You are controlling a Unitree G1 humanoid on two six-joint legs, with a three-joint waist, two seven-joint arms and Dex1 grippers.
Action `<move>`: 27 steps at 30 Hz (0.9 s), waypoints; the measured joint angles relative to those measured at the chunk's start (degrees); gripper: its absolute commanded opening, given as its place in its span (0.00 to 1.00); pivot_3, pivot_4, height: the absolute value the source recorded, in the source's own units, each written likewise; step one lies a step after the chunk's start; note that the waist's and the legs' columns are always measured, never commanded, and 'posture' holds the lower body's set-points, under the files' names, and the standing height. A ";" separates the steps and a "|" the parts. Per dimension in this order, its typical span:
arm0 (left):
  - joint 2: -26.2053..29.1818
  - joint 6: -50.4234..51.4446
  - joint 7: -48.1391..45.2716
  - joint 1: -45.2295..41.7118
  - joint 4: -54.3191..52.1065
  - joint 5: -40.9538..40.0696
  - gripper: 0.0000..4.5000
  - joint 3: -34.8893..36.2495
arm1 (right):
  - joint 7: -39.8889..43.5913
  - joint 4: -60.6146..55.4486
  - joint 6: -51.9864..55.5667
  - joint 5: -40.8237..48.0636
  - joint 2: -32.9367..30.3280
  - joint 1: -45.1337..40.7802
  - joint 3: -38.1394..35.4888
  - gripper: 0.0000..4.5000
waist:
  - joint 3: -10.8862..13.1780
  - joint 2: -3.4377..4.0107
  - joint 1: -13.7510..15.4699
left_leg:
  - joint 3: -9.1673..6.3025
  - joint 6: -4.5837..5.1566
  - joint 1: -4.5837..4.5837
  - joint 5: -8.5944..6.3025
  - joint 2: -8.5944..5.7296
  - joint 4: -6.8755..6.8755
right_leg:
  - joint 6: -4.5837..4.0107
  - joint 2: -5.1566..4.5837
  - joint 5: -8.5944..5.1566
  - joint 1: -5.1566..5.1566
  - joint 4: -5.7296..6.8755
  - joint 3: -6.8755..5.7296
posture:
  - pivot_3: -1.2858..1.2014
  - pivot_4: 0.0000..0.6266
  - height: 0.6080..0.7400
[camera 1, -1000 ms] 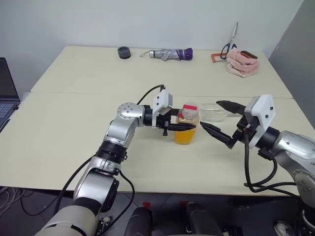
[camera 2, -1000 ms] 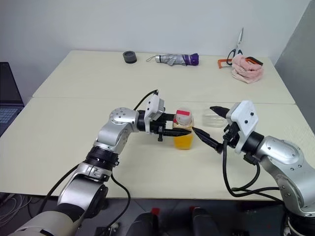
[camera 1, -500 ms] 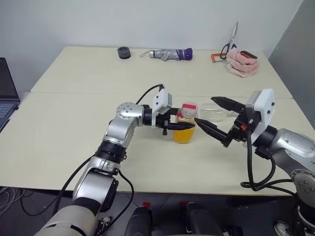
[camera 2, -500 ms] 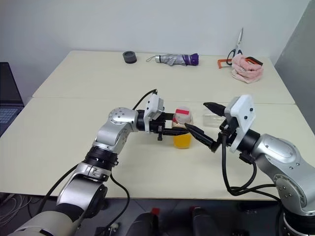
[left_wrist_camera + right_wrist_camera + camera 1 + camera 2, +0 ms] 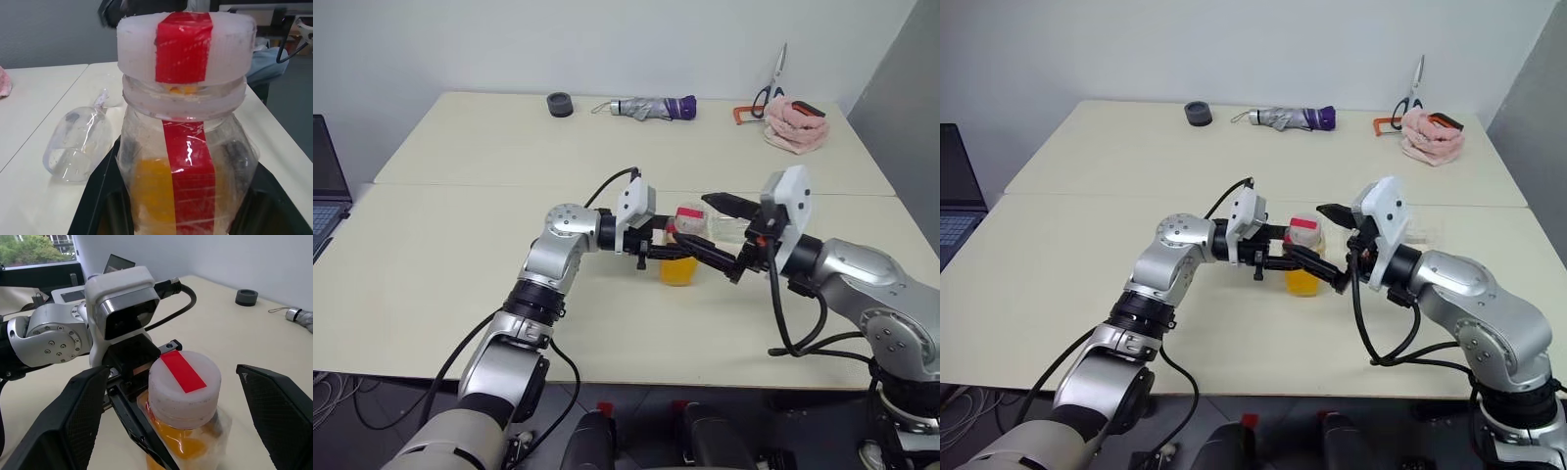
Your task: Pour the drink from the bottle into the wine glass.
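The left gripper (image 5: 680,252) has its black fingers clenched on the squarish clear plastic bottle (image 5: 683,250), upright mid-bench, orange drink (image 5: 677,271) inside. The right gripper (image 5: 717,231) spreads its fingers around the ribbed cap (image 5: 184,387). Behind lies the rounded wine glass (image 5: 78,143), tipped over.

both eye views look down from the head over the table (image 5: 440,245). each wrist camera sits close to the bottle (image 5: 188,161), facing it from opposite sides; all views share it.
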 measured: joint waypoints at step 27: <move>0.10 -0.04 -0.06 0.03 -0.73 -0.39 0.39 0.82 | 1.00 3.86 -3.69 -2.41 7.66 -0.09 -0.65 0.40 | 0.00 0.00 0.00 | 0.02 0.00 0.00 0.00 -0.01 0.00 | 0.00 -0.02 0.00 0.00 0.01 0.01 | 0.52 0.24 1.00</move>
